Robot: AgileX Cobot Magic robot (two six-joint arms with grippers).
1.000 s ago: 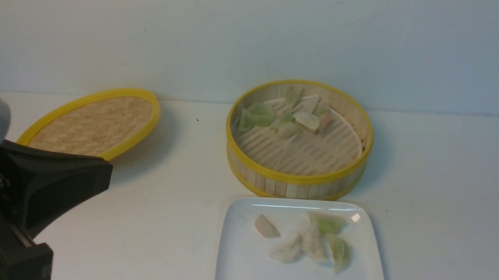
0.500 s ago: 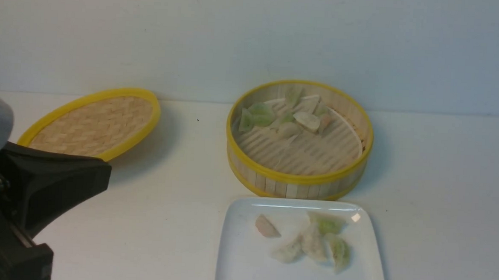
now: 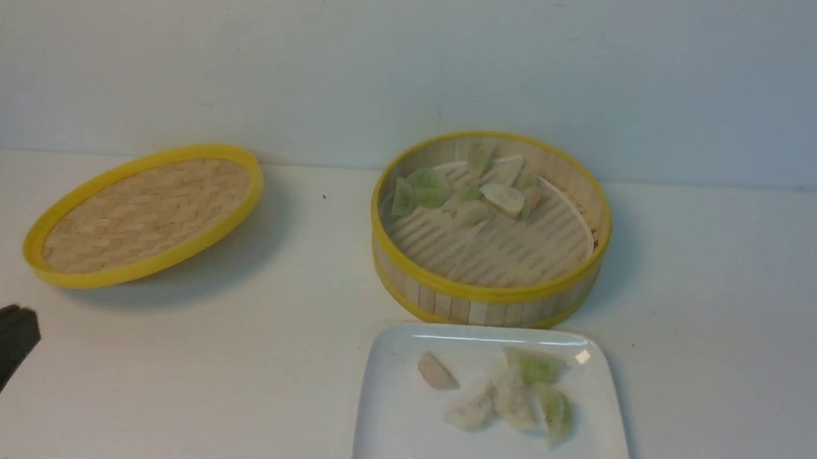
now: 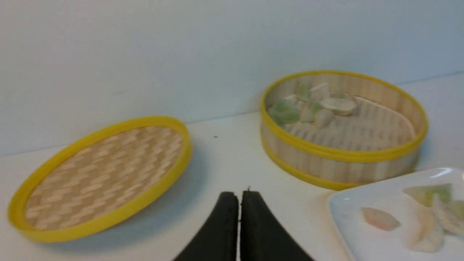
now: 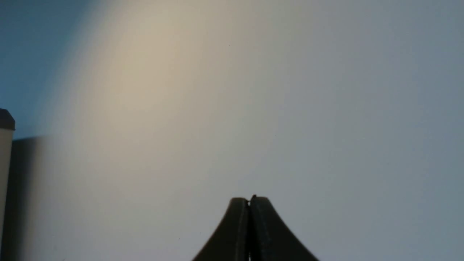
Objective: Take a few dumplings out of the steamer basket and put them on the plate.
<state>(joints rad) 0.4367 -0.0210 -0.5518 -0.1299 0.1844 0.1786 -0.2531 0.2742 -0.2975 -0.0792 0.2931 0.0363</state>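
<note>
Now the steamer basket [image 3: 490,227] stands on the white table [image 3: 726,309] close to the pale back wall [image 3: 417,62], and it serves as the landmark for everything else. Inside it, a cluster of dumplings [image 3: 470,187] lies on the slatted floor against the far part of its wall, green ones toward the lid's side and paler ones beside them; the nearer part of the floor is bare. Just in front of the basket, close to its lower yellow rim but not touching it, sits the plate [image 3: 398,425], glossy and white. Five dumplings lie on the plate [image 3: 511,396]: one pinkish piece apart on the side toward the lid, and four others bunched together and touching, two of them green. Well away from the basket, on the robot's left, the shallow woven lid [image 3: 145,213] with its yellow rim rests tilted, one edge raised off the table. The left tool [image 4: 239,197] hovers over bare table on the robot's left, nearer the camera than the basket, its black jaws pressed together with nothing between them. The right tool [image 5: 249,201] is likewise closed and empty, seen only against a blank pale surface, so its place relative to the basket cannot be told.
</note>
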